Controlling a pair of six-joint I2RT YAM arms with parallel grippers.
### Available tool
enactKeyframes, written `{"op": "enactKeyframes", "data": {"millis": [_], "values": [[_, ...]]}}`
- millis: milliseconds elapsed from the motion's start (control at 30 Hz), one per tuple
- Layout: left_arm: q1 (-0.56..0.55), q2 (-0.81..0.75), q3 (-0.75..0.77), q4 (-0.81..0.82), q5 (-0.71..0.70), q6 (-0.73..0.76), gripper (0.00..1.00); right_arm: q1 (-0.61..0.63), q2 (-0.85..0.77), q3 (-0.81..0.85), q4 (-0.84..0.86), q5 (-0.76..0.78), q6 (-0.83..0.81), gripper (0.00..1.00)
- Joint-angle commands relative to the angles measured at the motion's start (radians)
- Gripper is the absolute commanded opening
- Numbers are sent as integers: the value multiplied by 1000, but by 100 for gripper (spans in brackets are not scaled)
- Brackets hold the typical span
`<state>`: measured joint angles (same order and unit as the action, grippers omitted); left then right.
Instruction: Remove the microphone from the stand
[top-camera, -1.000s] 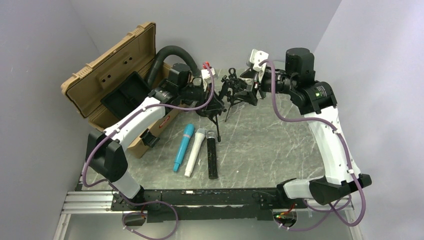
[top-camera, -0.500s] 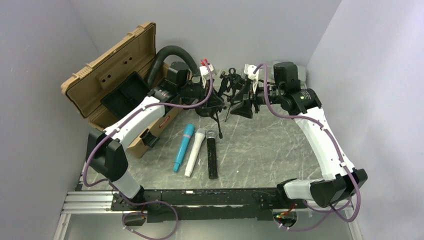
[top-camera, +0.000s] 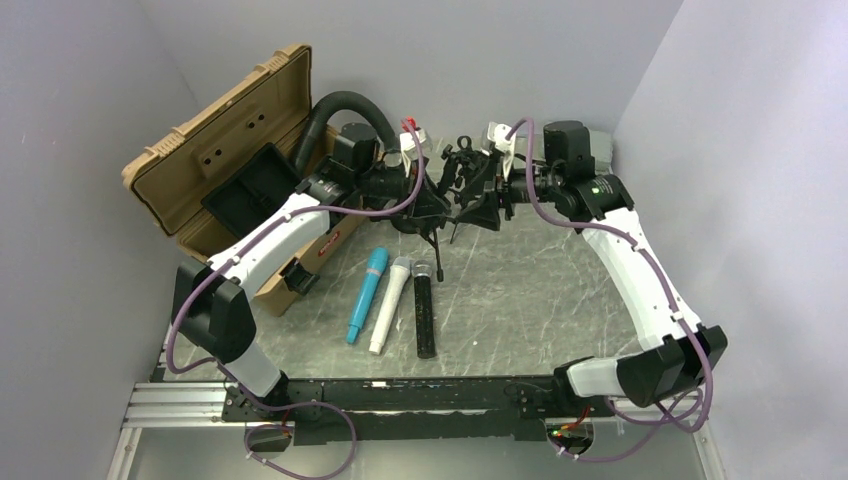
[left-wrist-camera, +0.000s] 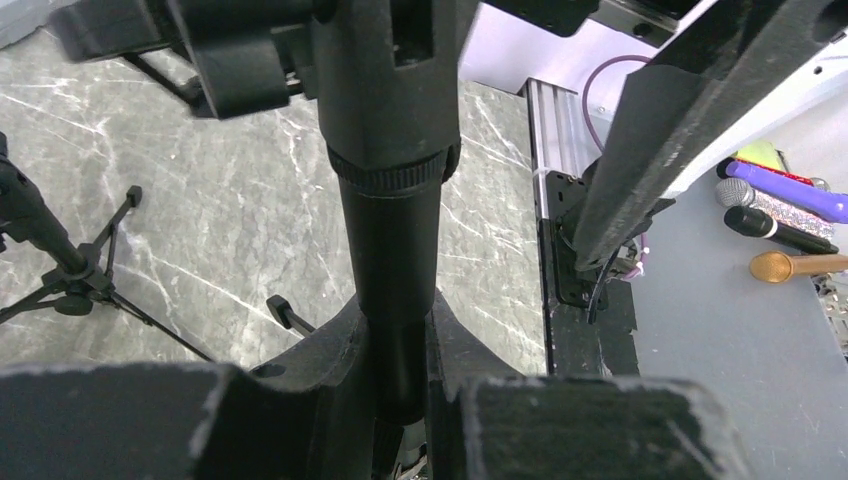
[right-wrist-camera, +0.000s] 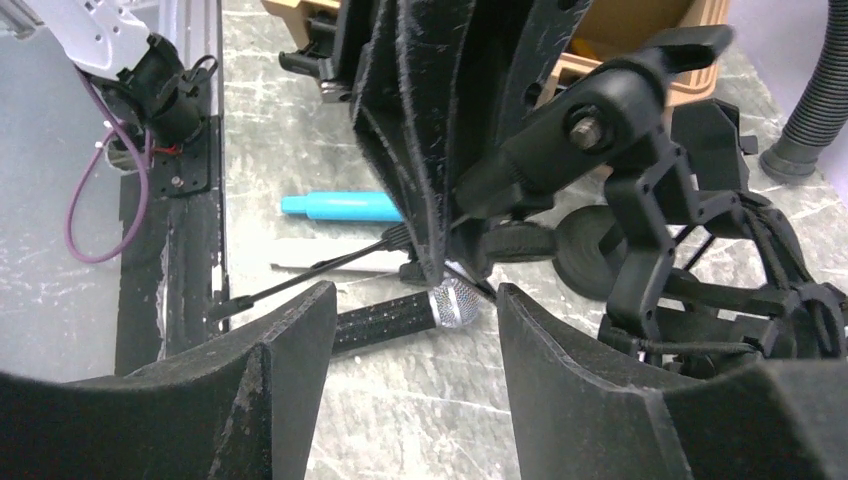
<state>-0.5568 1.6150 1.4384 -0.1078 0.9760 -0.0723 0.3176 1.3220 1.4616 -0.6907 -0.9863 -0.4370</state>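
Note:
A small black tripod stand (top-camera: 452, 185) is held up in the air over the back middle of the table. My left gripper (top-camera: 425, 200) is shut on its round black shaft (left-wrist-camera: 392, 230), which runs up between the fingers (left-wrist-camera: 320, 370) in the left wrist view. My right gripper (top-camera: 480, 205) is open and empty, just right of the stand. In the right wrist view its jaws (right-wrist-camera: 412, 300) are wide apart below the stand's clip joint (right-wrist-camera: 600, 120). I cannot make out a microphone in the clip.
A blue microphone (top-camera: 367, 293), a white one (top-camera: 390, 303) and a black one (top-camera: 425, 308) lie side by side on the marble table (top-camera: 540, 290). An open tan case (top-camera: 215, 160) and a black hose (top-camera: 335, 110) are at the back left. A second tripod (left-wrist-camera: 60, 270) stands nearby.
My right arm has swung left and down, bringing its open gripper close beside the stand. My left arm and the stand have not moved.

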Motion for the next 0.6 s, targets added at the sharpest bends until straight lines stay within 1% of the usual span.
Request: {"op": "enactKeyframes", "data": {"millis": [0,200,267,367,467,567], "values": [[-11,-46,1,80,65,12,0,-3,37,58,87,-49,39,63],[-35,-43,2,29,63,59,0,-3,75,80,133,-69,74,64],[-41,-38,8,8,56,105,0,-3,82,84,144,-79,89,64],[-48,-29,15,-8,49,117,0,-3,85,78,169,-97,114,63],[-53,-20,23,-17,40,125,0,-3,86,63,194,-116,141,61],[-58,-14,26,-26,35,138,0,-3,83,43,224,-126,164,56]]}}
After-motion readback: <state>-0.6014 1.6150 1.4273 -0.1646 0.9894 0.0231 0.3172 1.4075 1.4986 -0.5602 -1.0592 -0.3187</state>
